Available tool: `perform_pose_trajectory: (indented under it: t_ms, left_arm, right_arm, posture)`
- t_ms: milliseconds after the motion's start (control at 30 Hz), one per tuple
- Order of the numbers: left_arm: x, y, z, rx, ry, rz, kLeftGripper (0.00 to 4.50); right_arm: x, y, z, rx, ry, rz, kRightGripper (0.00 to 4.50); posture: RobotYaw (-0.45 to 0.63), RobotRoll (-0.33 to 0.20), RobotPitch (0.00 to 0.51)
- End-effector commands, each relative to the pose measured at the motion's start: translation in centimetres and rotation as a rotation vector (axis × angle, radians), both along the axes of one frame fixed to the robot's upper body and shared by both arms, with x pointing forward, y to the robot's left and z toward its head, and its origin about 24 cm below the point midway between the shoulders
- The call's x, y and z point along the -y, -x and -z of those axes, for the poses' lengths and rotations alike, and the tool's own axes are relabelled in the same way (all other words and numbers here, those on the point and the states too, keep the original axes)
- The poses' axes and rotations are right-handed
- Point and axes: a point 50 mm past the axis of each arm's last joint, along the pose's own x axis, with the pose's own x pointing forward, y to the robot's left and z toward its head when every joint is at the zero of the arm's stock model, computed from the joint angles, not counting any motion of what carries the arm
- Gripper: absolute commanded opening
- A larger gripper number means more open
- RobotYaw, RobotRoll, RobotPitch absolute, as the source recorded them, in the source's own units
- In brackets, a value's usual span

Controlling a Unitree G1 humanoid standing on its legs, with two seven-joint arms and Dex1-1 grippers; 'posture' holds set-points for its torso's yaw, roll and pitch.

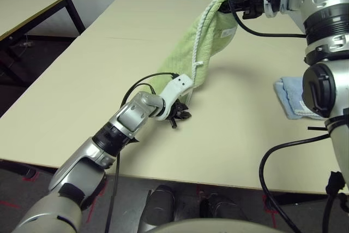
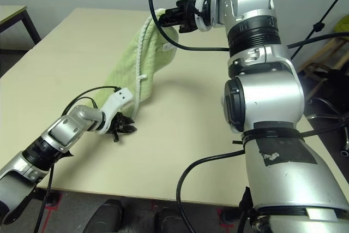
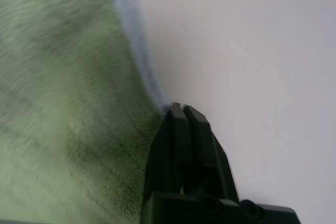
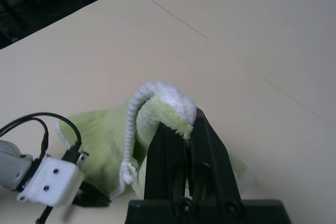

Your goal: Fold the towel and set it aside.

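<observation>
The lime-green towel [image 1: 202, 42] hangs in a long drape from my right gripper [image 1: 223, 5], which is shut on its upper corner high above the far side of the table. In the right wrist view the white-edged fold [image 4: 163, 95] sits pinched at the fingertips of that gripper [image 4: 191, 121]. The towel's lower end rests on the tabletop. My left gripper [image 1: 182, 115] is down there at table level, jaws together. In the left wrist view the towel's white edging [image 3: 131, 35] runs right into the closed tips of that gripper [image 3: 178, 109].
A smaller light-blue cloth [image 1: 294, 96] lies folded on the table at the right, behind my right arm. Black cables loop off both arms. A second table [image 1: 27, 6] stands at the far left across a gap.
</observation>
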Motion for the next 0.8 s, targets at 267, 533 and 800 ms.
perform_pose_trajectory:
  t_ms: [267, 533, 800]
  left_arm:
    - [-3.7, 1.4, -1.8, 0.010, 0.047, -0.095, 0.04]
    - [-5.8, 2.5, -6.2, 0.076, 0.194, -0.177, 0.04]
    - [-7.4, 4.6, -9.1, -0.034, 0.365, -0.160, 0.04]
  right_arm:
    - [1.1, 0.6, 0.1, -0.017, -0.034, 0.010, 0.00]
    - [2.8, 1.5, 1.2, -0.073, -0.039, 0.033, 0.00]
    - [5.1, 3.3, 3.0, -0.148, 0.037, -0.008, 0.00]
  posture:
    - [0.21, 0.000, 0.059]
    - [0.26, 0.000, 0.069]
    - [0.27, 0.000, 0.067]
